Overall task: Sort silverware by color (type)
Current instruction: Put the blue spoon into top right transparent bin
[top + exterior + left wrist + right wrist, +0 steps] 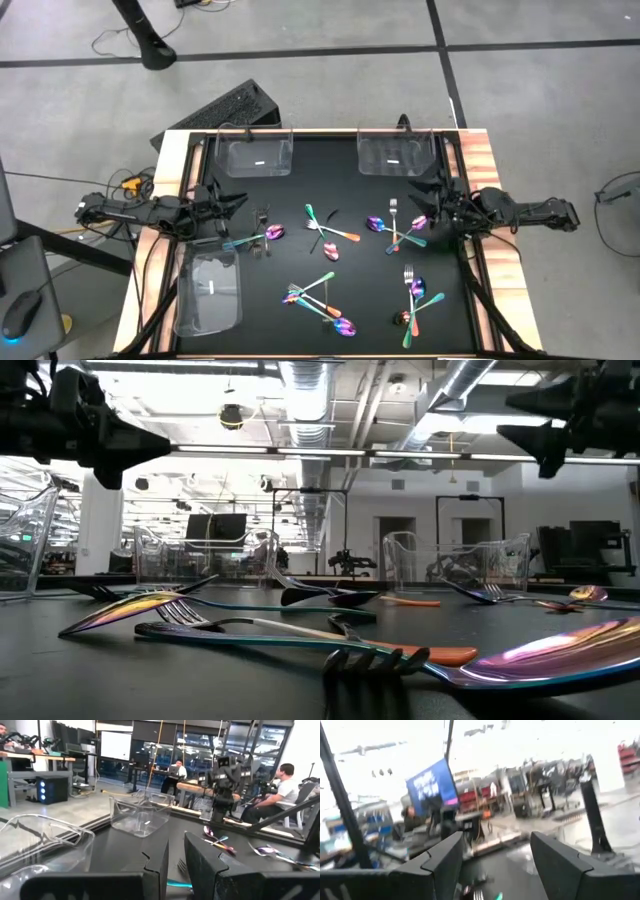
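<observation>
My left gripper [240,200] hovers at the black table's [300,190] left edge, its fingers narrowly parted on nothing, with a clear plastic rectangular tray [208,290] just below it. The slim iridescent, coppery and dark forks and spoons [330,235] lie scattered across the middle, open black mat between their clusters. My right gripper [428,200] hangs wide open and empty at the right edge, beside the nearest cluster.

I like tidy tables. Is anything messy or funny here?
Yes. The forks and spoons lie in crossed heaps on the black table, colours mixed, while the clear trays hold none.
</observation>
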